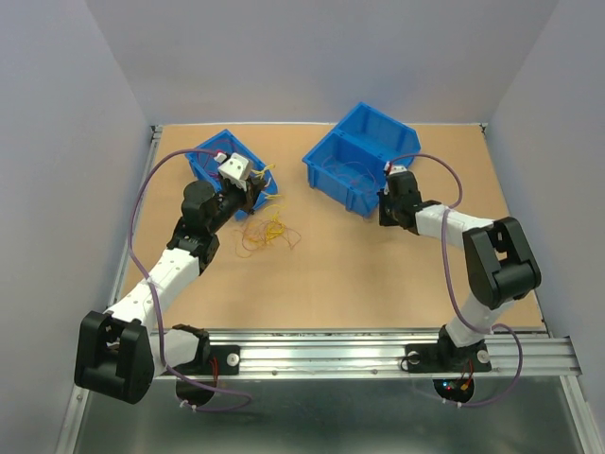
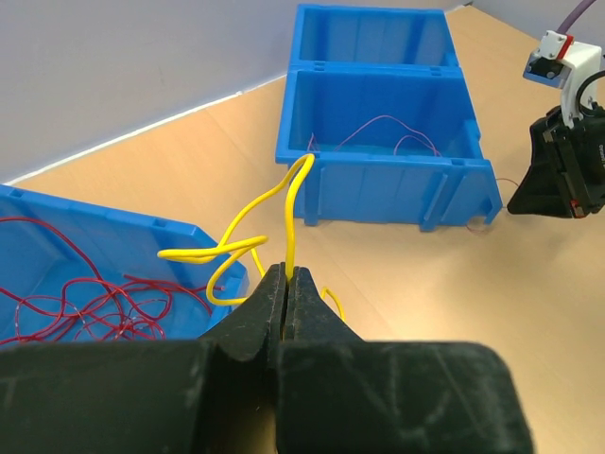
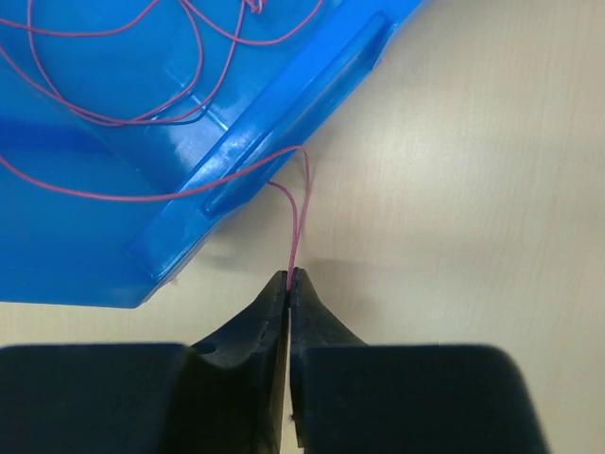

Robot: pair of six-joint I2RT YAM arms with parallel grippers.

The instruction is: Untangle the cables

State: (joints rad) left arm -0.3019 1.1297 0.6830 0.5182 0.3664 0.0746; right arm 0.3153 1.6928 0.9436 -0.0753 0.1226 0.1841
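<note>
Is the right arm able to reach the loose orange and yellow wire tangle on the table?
Probably yes: only bare table lies before the wire tangle. But the right end effector is shut on a thin pink wire from the blue plastic bin, so release first.

Two YAM arms, top view. L arm (image 1: 163, 276) stretches fwd from its near-left base, forearm angled up and to the right, white camera block (image 1: 233, 168) atop the wrist. L gripper (image 2: 286, 275) has its black fingers pressed together, tips pinching a yellow cable (image 2: 289, 227). R arm (image 1: 501, 260) rises from the near-right base, elbow folded out to the right, forearm swung leftward. R gripper (image 3: 289, 276) is likewise closed, tips meeting on a thin pink cable (image 3: 292, 255). The grippers sit well apart, the L one well higher than the R.
</note>
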